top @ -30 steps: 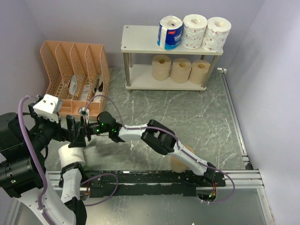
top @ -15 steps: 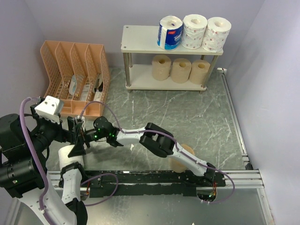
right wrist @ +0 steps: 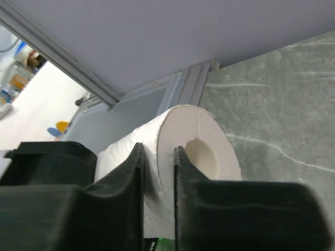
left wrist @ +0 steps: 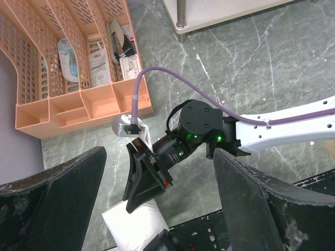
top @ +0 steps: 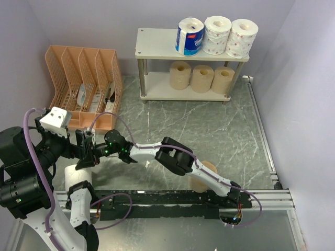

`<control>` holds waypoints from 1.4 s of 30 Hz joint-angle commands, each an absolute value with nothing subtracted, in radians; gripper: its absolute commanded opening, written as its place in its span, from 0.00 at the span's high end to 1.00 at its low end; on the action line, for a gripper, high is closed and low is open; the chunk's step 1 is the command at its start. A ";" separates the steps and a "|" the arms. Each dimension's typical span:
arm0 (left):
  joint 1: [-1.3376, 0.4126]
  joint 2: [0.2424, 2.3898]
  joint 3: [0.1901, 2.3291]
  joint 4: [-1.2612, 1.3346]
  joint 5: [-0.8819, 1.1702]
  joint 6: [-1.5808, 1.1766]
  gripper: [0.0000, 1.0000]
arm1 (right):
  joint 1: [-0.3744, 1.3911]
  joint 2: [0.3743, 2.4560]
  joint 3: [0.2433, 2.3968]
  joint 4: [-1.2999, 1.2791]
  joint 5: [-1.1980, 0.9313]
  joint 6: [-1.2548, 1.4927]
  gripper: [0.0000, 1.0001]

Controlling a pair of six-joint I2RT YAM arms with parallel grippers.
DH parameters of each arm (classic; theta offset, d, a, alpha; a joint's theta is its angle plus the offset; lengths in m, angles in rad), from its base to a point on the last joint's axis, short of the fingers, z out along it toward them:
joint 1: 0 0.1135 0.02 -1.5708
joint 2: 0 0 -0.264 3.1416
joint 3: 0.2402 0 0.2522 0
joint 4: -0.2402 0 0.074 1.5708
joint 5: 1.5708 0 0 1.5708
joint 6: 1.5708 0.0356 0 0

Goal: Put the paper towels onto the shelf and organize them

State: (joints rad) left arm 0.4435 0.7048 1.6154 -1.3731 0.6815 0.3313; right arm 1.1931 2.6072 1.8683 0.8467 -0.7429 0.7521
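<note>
A plain white paper towel roll [top: 77,178] [left wrist: 133,226] [right wrist: 180,123] lies on its side at the near left. My right gripper [top: 87,159] [left wrist: 135,201] [right wrist: 158,152] reaches far left and is shut on this roll's wall, one finger outside and one at the core. The left gripper [left wrist: 159,154] hangs open well above it, holding nothing. A tan roll [top: 207,173] sits on the table, partly hidden behind the right arm. The shelf [top: 157,49] carries a blue-wrapped roll [top: 189,36] and two pink-printed rolls [top: 217,34] on top, with three tan rolls [top: 202,78] below.
An orange mesh file organizer [top: 84,89] [left wrist: 78,99] holding small items stands at the far left, close to both grippers. A black and silver rail [top: 157,198] runs along the near edge. Walls close in the table on the left, back and right.
The right gripper has shut on the white roll's wall. The left arm has barely moved.
</note>
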 commanded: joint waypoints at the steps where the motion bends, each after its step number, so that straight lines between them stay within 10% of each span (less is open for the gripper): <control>1: 0.458 0.692 1.614 -1.350 0.701 0.320 0.05 | 1.229 2.626 1.849 0.855 -0.804 0.769 1.00; 19: 0.458 0.684 1.615 -1.350 0.701 0.320 0.05 | 1.252 1.805 1.511 0.140 -0.166 -0.077 1.00; 42: 0.477 0.680 1.621 -1.359 0.715 0.331 0.05 | 1.241 1.568 1.651 -0.185 0.556 -0.679 1.00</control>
State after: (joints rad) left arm 0.4534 0.6720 1.6135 -1.3735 0.6853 0.3286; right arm 1.2514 1.6016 1.5314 -0.2054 0.4103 -0.4995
